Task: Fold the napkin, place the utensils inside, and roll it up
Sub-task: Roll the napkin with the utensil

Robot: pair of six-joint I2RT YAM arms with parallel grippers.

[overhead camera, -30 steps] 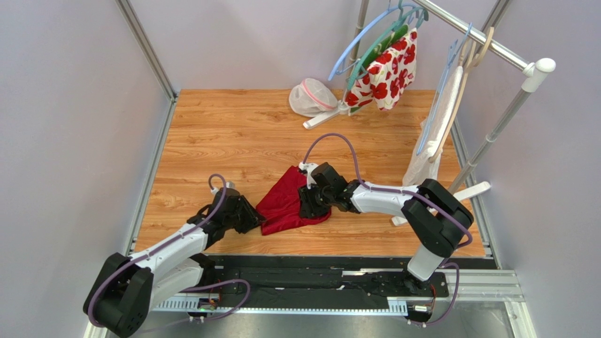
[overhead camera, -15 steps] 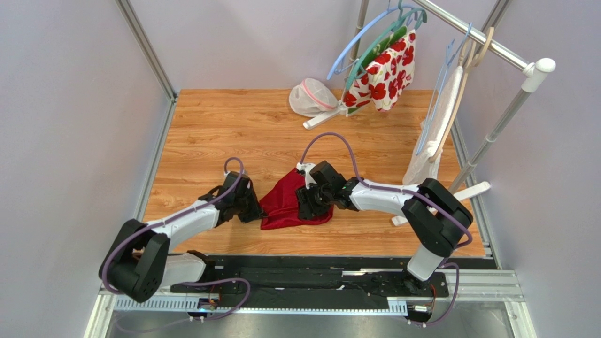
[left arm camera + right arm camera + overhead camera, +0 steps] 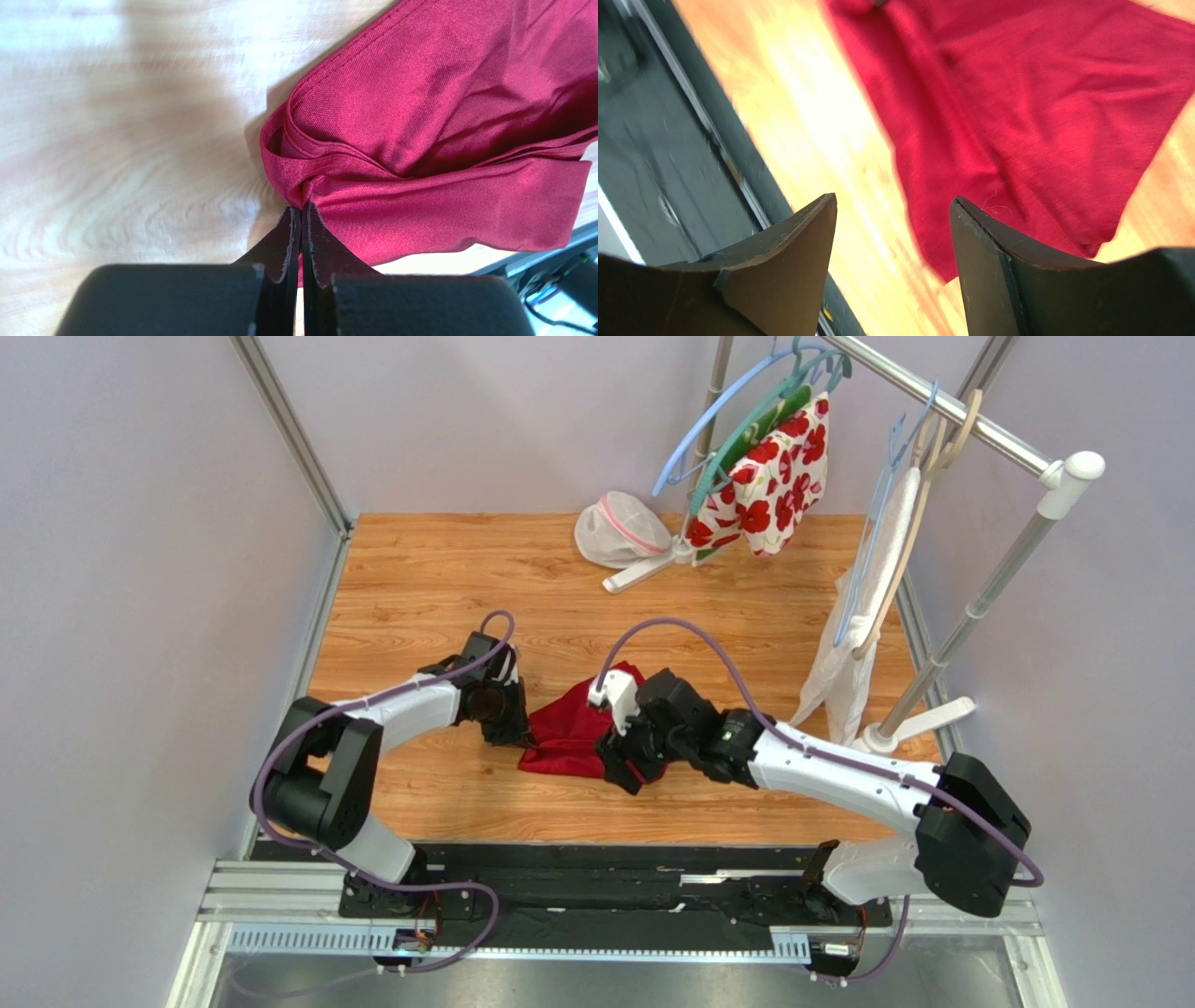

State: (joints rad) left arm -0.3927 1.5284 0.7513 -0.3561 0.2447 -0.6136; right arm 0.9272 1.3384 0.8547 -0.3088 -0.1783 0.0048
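Note:
The dark red napkin lies crumpled and partly folded on the wooden table, between the two grippers. My left gripper is shut on the napkin's left edge; in the left wrist view the fingertips pinch a bunched fold of the cloth. My right gripper is open and empty, low over the napkin's near right side. In the right wrist view its jaws stand wide apart over bare wood beside the napkin's edge. No spoon or other utensil is in view.
A clothes rack stands at the back right with hangers, a white cloth with red flowers and a white towel. A white mesh bag lies at the back. The black rail runs along the table's near edge.
My left gripper has moved away from me, holding the napkin's left edge. My right gripper has risen over the napkin's right side and opened wider. The napkin is more bunched.

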